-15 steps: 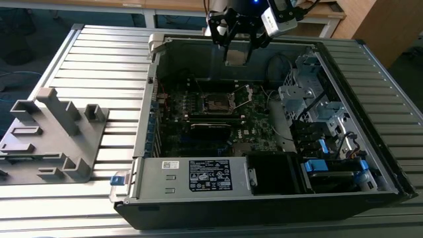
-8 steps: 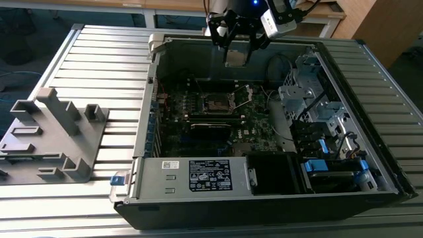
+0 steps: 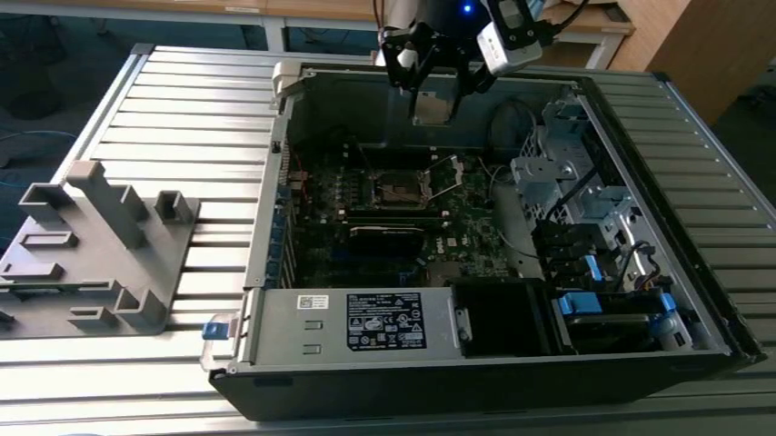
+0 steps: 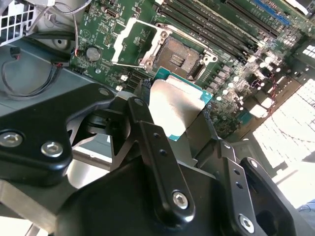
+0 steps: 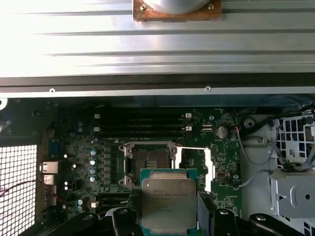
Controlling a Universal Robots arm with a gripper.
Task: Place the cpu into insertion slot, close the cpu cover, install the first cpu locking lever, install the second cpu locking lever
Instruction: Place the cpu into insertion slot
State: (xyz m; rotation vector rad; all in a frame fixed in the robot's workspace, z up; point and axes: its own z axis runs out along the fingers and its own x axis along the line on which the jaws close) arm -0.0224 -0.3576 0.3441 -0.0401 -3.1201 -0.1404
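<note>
Your pincer (image 4: 174,112) is clamped on the cpu (image 4: 177,108), its fingers (image 4: 142,105) pressing two opposite edges and the dull metal top facing the first wrist view. You see the chip held in the air above the motherboard (image 5: 221,162), clear of the insertion slot (image 5: 147,162). The slot lies bare and dark. Just beside it the cpu cover (image 5: 207,167) is swung open, its square window showing green board. In the exterior view the pincer (image 3: 434,102) hangs high over the far side of the open computer case (image 3: 485,391). The case rests on a slatted metal counter (image 3: 182,109), and a grey plastic fixture (image 3: 97,245) sits on the exterior view's left.
</note>
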